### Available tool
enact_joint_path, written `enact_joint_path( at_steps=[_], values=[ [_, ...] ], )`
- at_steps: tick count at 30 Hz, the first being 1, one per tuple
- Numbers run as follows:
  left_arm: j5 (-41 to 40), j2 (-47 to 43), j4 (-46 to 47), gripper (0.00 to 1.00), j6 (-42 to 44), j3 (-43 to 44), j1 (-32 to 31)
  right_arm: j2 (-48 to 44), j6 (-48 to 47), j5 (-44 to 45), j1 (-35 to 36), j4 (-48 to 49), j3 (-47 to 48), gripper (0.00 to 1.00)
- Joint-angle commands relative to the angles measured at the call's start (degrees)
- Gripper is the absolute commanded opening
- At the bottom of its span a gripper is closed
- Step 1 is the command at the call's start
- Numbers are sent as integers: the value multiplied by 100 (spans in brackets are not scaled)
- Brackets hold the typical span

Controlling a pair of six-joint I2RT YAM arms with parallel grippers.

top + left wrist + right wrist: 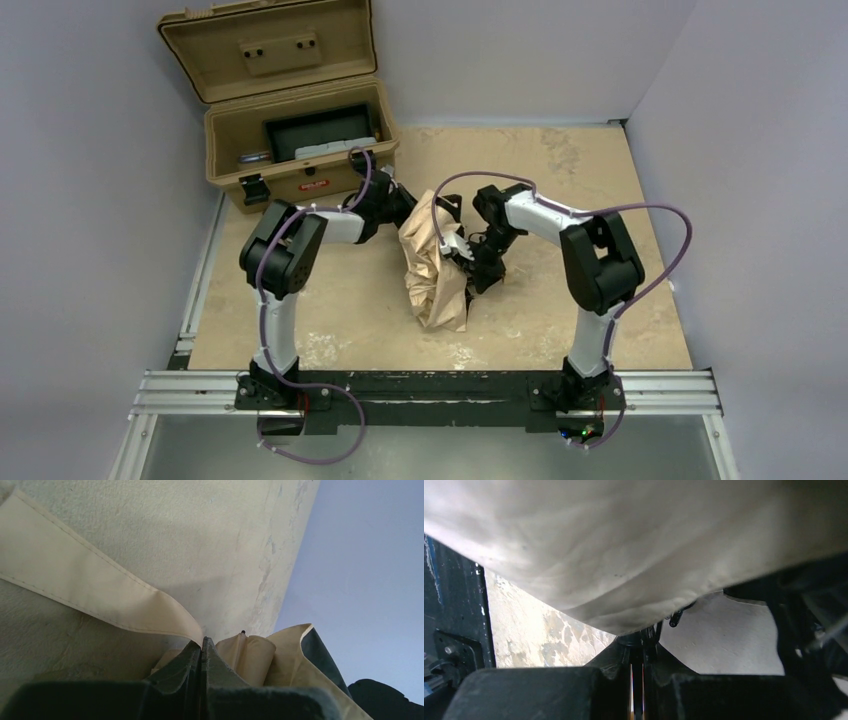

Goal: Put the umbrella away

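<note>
The bunched tan umbrella (432,265) sits on the marbled table (560,180) between 2 robot arms, near an open tan case (300,130). The left gripper (202,641) pinches a fabric edge. The right gripper (642,639) clamps what looks like a thin dark rib. The case's red label (315,184) is too small to read.

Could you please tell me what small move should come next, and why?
Probably lift the umbrella slightly toward the open case: the left fingers and right fingers are shut on it, and it lies crumpled on the table, apart from the case.
</note>
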Motion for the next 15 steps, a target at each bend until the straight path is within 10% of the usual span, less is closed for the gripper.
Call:
enact_joint_path(
  at_steps=[1,10,15],
  values=[
    [-22,-192,-269,0,616,326,-52,246,80,-10,-32,-382,123,0],
    [169,-111,-174,0,643,548,-45,483,280,121,-140,-224,102,0],
    [232,-301,-211,21,707,360,-49,571,304,59,-337,-232,465,1]
  ],
)
